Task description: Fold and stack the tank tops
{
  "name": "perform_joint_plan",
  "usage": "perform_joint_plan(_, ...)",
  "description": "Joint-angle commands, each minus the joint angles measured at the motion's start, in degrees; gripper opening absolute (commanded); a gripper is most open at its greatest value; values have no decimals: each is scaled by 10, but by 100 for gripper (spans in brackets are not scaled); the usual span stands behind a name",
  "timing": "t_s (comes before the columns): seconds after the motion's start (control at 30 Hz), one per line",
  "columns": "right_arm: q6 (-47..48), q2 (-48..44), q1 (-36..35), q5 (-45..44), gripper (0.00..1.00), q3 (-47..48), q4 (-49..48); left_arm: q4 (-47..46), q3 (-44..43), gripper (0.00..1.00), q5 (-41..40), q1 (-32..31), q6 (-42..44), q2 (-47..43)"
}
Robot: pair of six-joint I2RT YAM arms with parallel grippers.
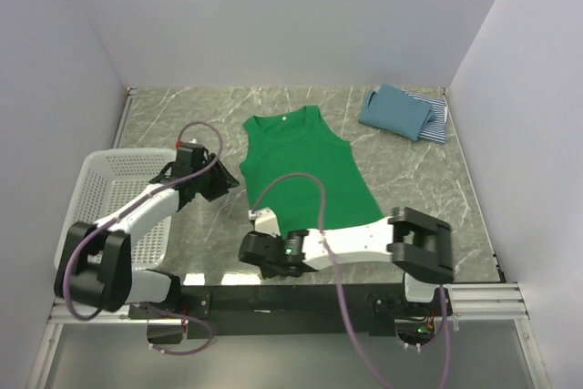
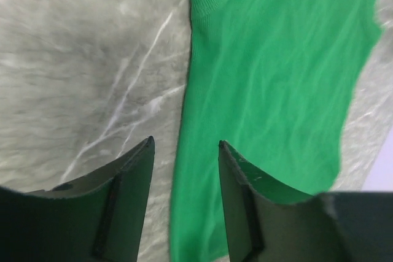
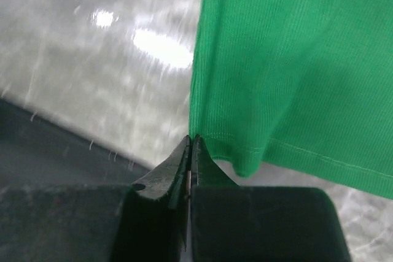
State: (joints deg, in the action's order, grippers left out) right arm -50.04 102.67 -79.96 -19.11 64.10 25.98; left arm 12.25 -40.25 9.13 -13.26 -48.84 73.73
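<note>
Sitting at the left edge of the marble-patterned table (image 1: 410,189), the white mesh basket (image 1: 102,181) has the left arm crossing above it, so part of its inside is hidden; the mesh walls and floor that do show are white. Near the far right corner, the folded teal-blue tank top (image 1: 393,111) lies on the striped tank top (image 1: 439,123), whose stripes stick out along its right side.

The green tank top (image 1: 305,166) lies spread flat near the middle of the table, neckline toward the far wall and hem toward the arm bases.

The left gripper (image 2: 184,145) is at the top's left side edge with its jaws apart. One finger (image 2: 132,170) stands over bare marble and the other over green fabric, with the garment's edge running between them. Neither finger touches the cloth.

The right gripper (image 3: 190,139) is at the near left corner of the hem. Its fingers are pressed tightly together, pinching the stitched corner, and the fabric rises straight out of the tips.
</note>
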Motion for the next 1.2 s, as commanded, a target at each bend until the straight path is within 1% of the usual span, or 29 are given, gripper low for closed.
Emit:
perform_joint_plan(0.0,-8,-83,3,49,0,-47,-88,-45,-18,48,-34,-23,-25,42)
perform_joint_plan(0.03,-9,-91,6,53,0,-64,-96,-49,-19,47,-52,-32,-34,50)
perform_joint_plan(0.1,-15,-107,8,56,0,-76,-105,-61,-24,45,-61,-40,-38,75)
perform_joint_plan(0.2,-19,-116,10,58,0,-87,-109,-69,-40,44,-81,-45,-43,112)
perform_joint_plan(0.43,-28,-124,11,67,0,-102,-115,-115,-60,43,-75,-47,-45,172)
perform_joint_plan(0.73,-39,-138,10,76,0,-131,-127,-110,-93,41,-88,-47,-43,234)
perform_joint_plan(0.8,-42,-145,10,76,0,-136,-128,-106,-99,36,-89,-47,-42,243)
perform_joint_plan(0.87,-44,-153,9,75,0,-143,-129,-101,-105,34,-89,-47,-43,253)
perform_joint_plan(0.97,-45,-159,10,72,0,-149,-129,-92,-112,27,-89,-47,-41,265)
perform_joint_plan(1.0,-45,-160,10,74,0,-151,-130,-86,-114,23,-93,-47,-41,267)
perform_joint_plan(1.07,-45,-161,9,80,0,-150,-132,-72,-119,19,-119,-47,-41,271)
perform_joint_plan(1.1,-44,-161,10,84,0,-149,-134,-66,-124,15,-126,-47,-41,271)
perform_joint_plan(1.17,-40,-160,9,98,0,-149,-143,-44,-130,13,-153,-47,-38,265)
